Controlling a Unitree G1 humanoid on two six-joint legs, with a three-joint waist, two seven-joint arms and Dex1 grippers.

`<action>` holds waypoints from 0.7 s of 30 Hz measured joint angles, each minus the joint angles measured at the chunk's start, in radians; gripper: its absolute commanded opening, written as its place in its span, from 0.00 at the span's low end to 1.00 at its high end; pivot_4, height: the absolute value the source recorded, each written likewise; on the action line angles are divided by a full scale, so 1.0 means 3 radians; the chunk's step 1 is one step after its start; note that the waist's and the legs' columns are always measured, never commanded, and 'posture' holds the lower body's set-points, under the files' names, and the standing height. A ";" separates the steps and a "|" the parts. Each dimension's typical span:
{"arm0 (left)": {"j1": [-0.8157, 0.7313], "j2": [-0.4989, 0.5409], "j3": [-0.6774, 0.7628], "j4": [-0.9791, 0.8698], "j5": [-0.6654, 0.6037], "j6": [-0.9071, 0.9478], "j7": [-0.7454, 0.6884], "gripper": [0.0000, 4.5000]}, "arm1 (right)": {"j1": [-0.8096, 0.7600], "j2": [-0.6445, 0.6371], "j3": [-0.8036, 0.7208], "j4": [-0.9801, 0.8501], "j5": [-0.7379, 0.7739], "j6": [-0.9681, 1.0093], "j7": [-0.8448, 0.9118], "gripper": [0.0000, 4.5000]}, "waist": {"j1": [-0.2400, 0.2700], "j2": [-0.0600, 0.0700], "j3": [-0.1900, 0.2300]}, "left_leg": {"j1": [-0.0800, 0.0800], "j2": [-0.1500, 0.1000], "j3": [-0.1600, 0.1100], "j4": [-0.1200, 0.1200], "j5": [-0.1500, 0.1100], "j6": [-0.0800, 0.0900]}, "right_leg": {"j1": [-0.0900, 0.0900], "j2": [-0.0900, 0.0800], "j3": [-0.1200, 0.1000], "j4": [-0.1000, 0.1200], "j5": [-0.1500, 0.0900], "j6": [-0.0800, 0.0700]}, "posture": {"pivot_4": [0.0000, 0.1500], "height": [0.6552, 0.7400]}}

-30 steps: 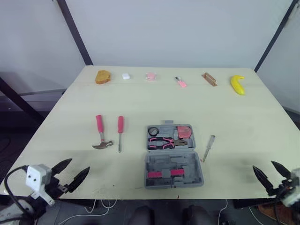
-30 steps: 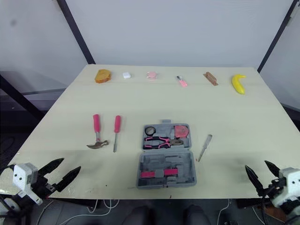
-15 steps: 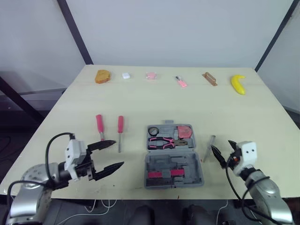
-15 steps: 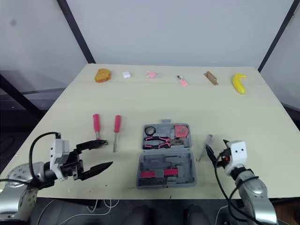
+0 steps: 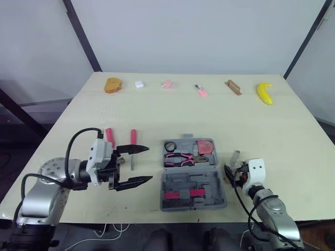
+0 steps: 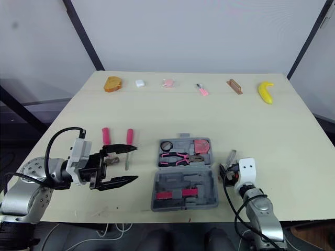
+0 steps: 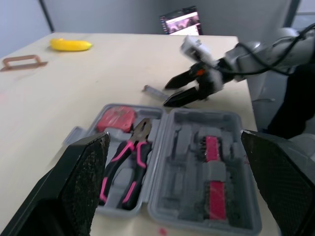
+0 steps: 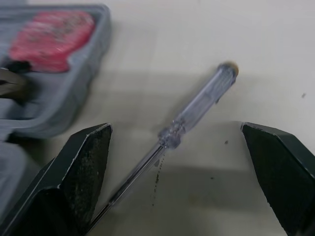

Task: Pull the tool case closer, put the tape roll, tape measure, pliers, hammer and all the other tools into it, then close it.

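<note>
Tool case (image 5: pixel 214 185), lower centre: rigid grey plastic, likely light, slippery (take its rim); both jaws wide open, empty, right straddling clear screwdriver (image 8: pixel 197 110).

My rounded silver-grey arms (image 5: pixel 42 191), a white block (image 5: pixel 255 170) at each wrist, black cables (image 5: pixel 72 149) looping alongside, left gripper (image 5: pixel 149 163) and right gripper (image 5: pixel 228 174) each with pointed black fingers (image 5: pixel 133 182)

Table (image 5: pixel 172 112): open tool case (image 5: pixel 193 189), hammer (image 5: pixel 109 137), red screwdriver (image 5: pixel 133 137), clear screwdriver (image 8: pixel 199 103) (banana (image 5: pixel 264 93) far back).
</note>
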 measured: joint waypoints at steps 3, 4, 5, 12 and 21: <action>-0.0064 -0.0001 -0.0003 -0.0048 -0.0009 0.0041 0.0015 1.00 | -0.0063 0.0005 -0.0014 0.0052 -0.0018 0.0022 -0.0051 0.86 | 0.0002 0.0000 0.0000 | 0.0000 0.0000 0.0000 0.0001 0.0000 0.0000 | 0.0000 0.0000 0.0000 0.0000 0.0000 0.0000 | 1.00 1.00; -0.0075 -0.0002 -0.0003 -0.0048 -0.0011 0.0056 0.0019 1.00 | -0.0069 0.0009 -0.0020 0.0056 -0.0033 0.0032 -0.0079 0.79 | 0.0002 -0.0001 0.0000 | 0.0000 0.0000 0.0000 0.0001 0.0000 0.0000 | 0.0000 0.0000 0.0000 0.0000 0.0000 0.0000 | 1.00 1.00; -0.0079 -0.0004 -0.0004 -0.0048 -0.0011 0.0060 0.0020 1.00 | -0.0074 0.0014 -0.0031 0.0058 -0.0046 0.0043 -0.0115 0.67 | 0.0002 -0.0001 0.0000 | 0.0000 0.0000 0.0000 0.0001 0.0000 0.0000 | 0.0000 0.0000 0.0000 0.0000 0.0000 0.0000 | 1.00 1.00; -0.0067 -0.0014 -0.0002 -0.0048 -0.0035 0.0057 0.0010 1.00 | -0.0076 0.0011 -0.0052 0.0018 -0.0156 0.0130 -0.0283 0.01 | 0.0002 -0.0001 -0.0001 | 0.0000 0.0000 -0.0001 0.0001 0.0000 0.0000 | 0.0000 0.0001 0.0000 0.0000 0.0000 0.0000 | 1.00 1.00; -0.0003 -0.0025 0.0001 -0.0046 -0.0038 0.0008 -0.0004 1.00 | -0.0064 -0.0032 -0.0049 -0.0011 -0.0187 0.0134 -0.0272 0.01 | 0.0011 -0.0001 -0.0001 | -0.0001 -0.0001 -0.0002 0.0001 0.0000 0.0000 | 0.0000 0.0000 0.0000 0.0000 0.0000 0.0000 | 1.00 1.00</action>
